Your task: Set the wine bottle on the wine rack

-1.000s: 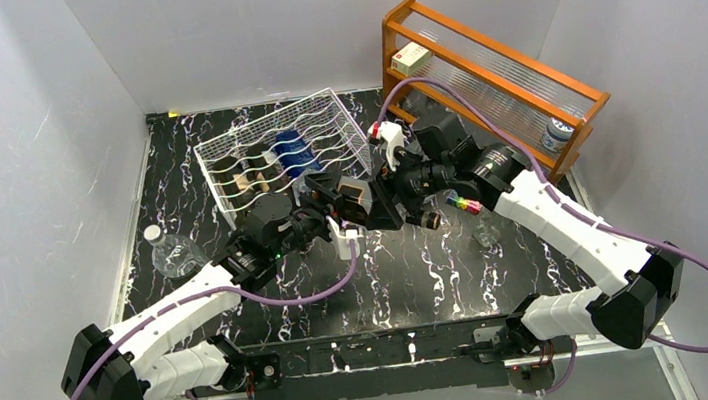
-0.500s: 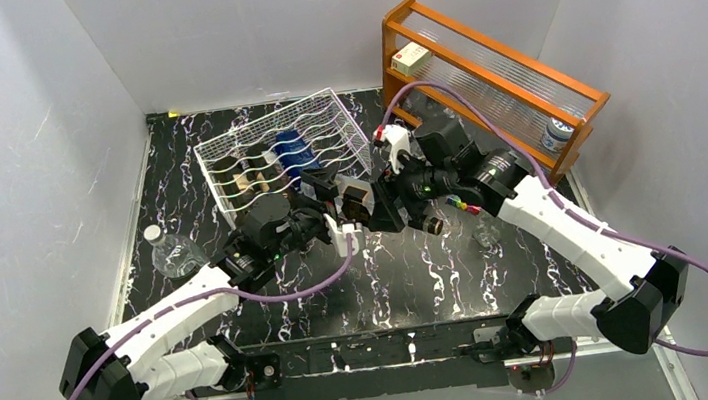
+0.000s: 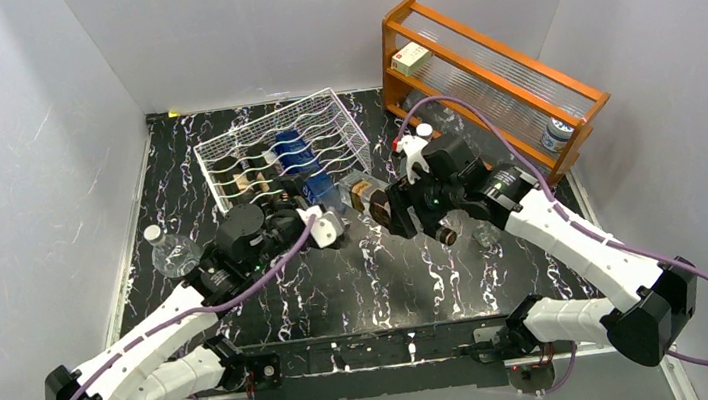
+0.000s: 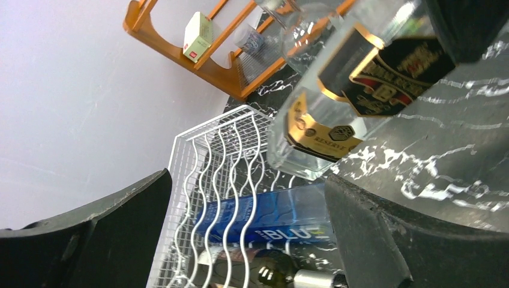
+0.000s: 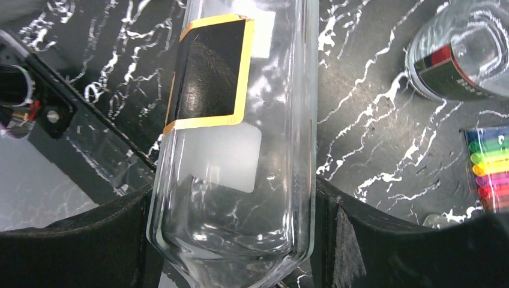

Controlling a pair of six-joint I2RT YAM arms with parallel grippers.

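The wine bottle is clear glass with a black and gold label. It lies roughly level above the table, just right of the wine rack, a white wire frame with wavy rods. My right gripper is shut on the bottle's body near the shoulder, one finger on each side. My left gripper stands open and empty a little left of the bottle's base. In the left wrist view the bottle hangs beyond my open left gripper, with the rack behind.
A blue bottle and a dark bottle lie in the rack. An orange wooden shelf at the back right holds a small box and a jar. A plastic bottle stands at the left. Coloured markers lie under the right arm.
My left gripper has opened, let go of the bottle's base and drawn back to the left. The right gripper keeps the bottle and has shifted it slightly.
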